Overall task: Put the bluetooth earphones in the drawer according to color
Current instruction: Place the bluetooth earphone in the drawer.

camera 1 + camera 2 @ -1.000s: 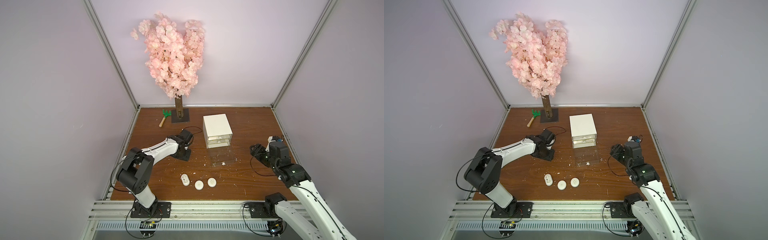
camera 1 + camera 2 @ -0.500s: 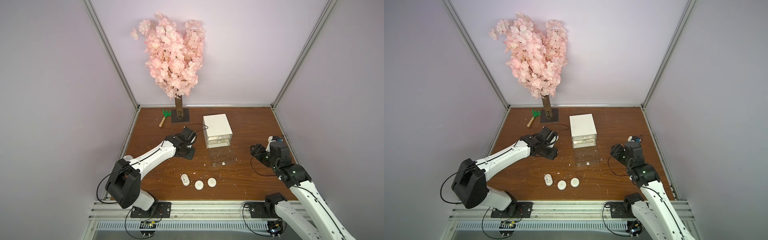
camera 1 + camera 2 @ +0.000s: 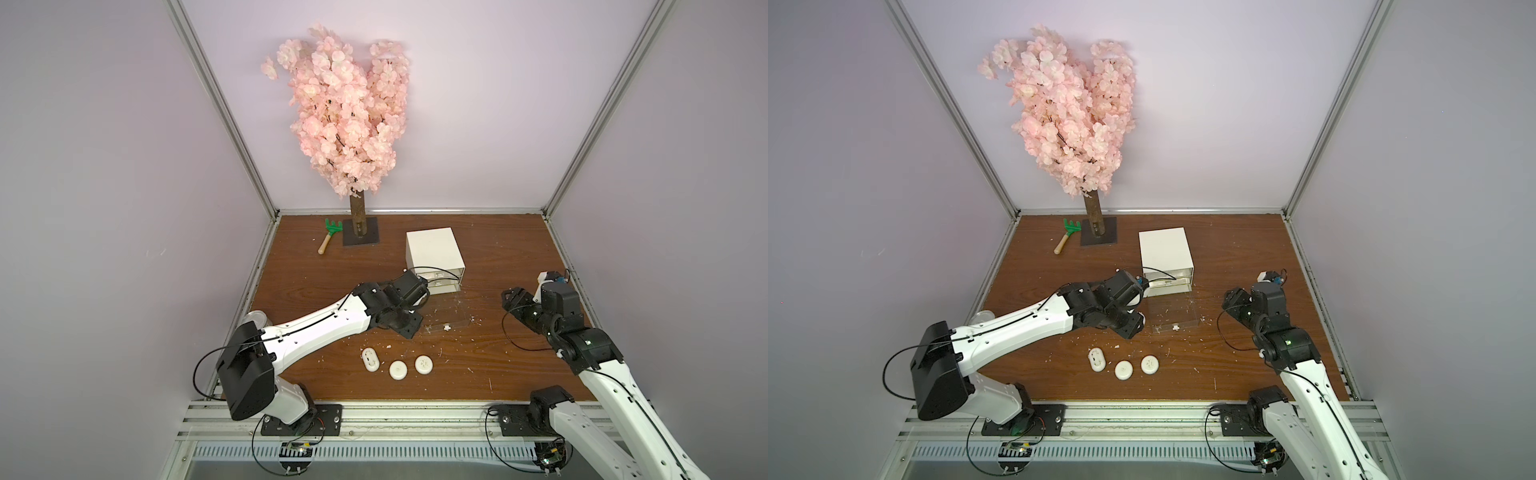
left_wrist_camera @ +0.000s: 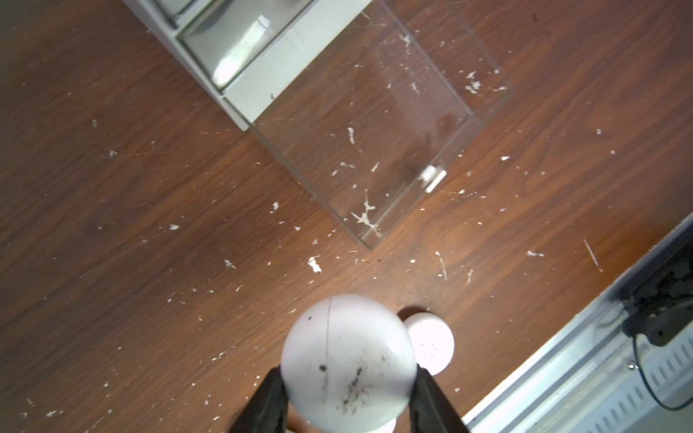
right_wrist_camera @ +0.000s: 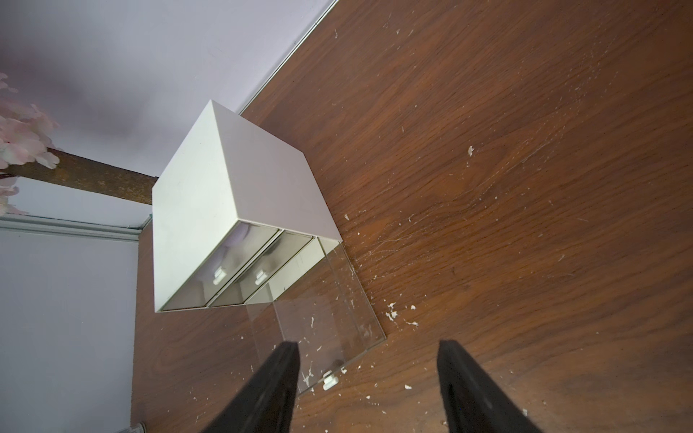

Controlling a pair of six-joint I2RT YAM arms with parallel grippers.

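Carrying a smooth, round white earphone case [image 4: 348, 363], the left gripper [image 4: 348, 393] is clenched on the case's sides and hangs above the brown wood-grain bench [image 3: 519, 249], just beside the clear plastic bottom drawer [image 3: 446, 318]. That drawer is pulled far out of a small white cube-shaped cabinet [image 3: 432, 247], which stands toward the back edge of the bench, about midway across. The drawer holds only white flecks and no case yet. The cabinet's two upper drawers are shut, and what they hold cannot be told. Three more white cases lie in a short row near the front edge: an oval case [image 3: 370, 359], a round case [image 3: 398, 369] and another round case [image 3: 423, 364]. No black or lavender case is in view. The right gripper [image 5: 369, 346] sits near the right edge, released and empty, facing the open drawer. By this reckoning the white group is under way: one case is about to go in and three are left. A pink blossom tree [image 3: 345, 124] and a green toy rake [image 3: 332, 227] occupy the back left corner.
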